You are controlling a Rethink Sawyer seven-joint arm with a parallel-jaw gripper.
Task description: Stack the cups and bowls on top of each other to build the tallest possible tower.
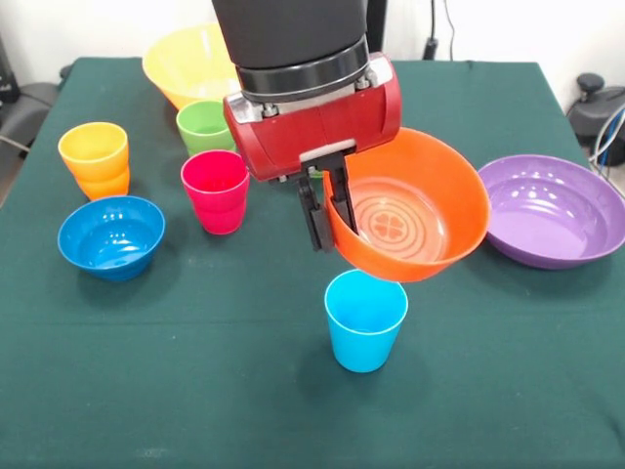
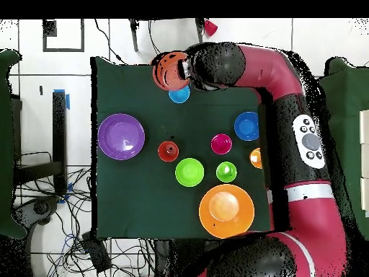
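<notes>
My gripper (image 1: pixel 329 210) is shut on the rim of the orange bowl (image 1: pixel 415 210) and holds it tilted in the air, just above and behind the light blue cup (image 1: pixel 364 319). In the overhead view the gripper (image 2: pixel 184 70) holds the orange bowl (image 2: pixel 169 70) near the table's far edge, beside the light blue cup (image 2: pixel 179 94). A yellow-orange cup stands at the left. The magenta cup (image 1: pixel 215 191), green cup (image 1: pixel 205 125), blue bowl (image 1: pixel 110 235), yellow bowl (image 1: pixel 186 61) and purple bowl (image 1: pixel 552 209) stand apart.
The overhead view also shows a light green bowl (image 2: pixel 189 172) and a small red-orange cup (image 2: pixel 168 151) in the table's middle, both hidden behind the arm in the front view. The dark green table (image 1: pixel 195 391) has open cloth along its front.
</notes>
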